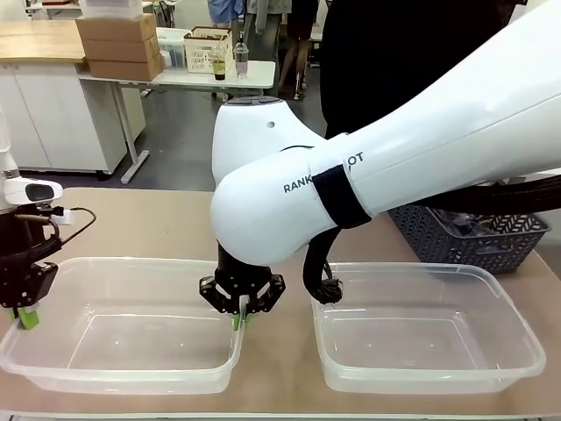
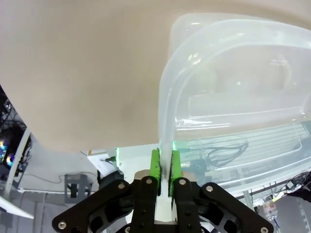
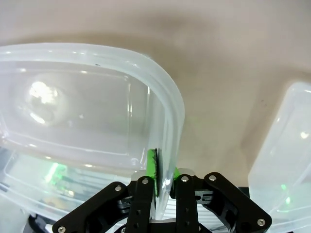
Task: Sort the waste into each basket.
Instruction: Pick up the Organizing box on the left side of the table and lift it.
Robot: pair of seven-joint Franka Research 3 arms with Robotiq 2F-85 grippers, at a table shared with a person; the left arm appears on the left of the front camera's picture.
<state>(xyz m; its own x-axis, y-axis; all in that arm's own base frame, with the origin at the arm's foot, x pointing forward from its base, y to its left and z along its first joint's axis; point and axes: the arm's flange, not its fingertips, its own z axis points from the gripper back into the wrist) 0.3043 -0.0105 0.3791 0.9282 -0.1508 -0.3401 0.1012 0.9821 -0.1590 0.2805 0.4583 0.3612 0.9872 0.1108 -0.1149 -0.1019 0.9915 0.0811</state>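
Two clear plastic baskets stand side by side on the tan table, both with nothing inside. My left gripper [image 1: 24,316] is shut on the rim at the left end of the left basket [image 1: 131,263]. In the left wrist view the green pads [image 2: 155,167] pinch that basket's wall [image 2: 233,97] between them. My right arm reaches across, and its gripper [image 1: 241,317] is shut on the same basket's right end. The right wrist view shows the gripper [image 3: 163,177] clamped on the rim [image 3: 165,97]. Some waste shows in a mesh basket at the far right.
The right basket [image 1: 421,267] sits just right of my right gripper, and its corner [image 3: 286,145] appears in the right wrist view. A dark grey mesh basket [image 1: 473,237] stands behind it at the far right. A person in dark clothes stands across the table.
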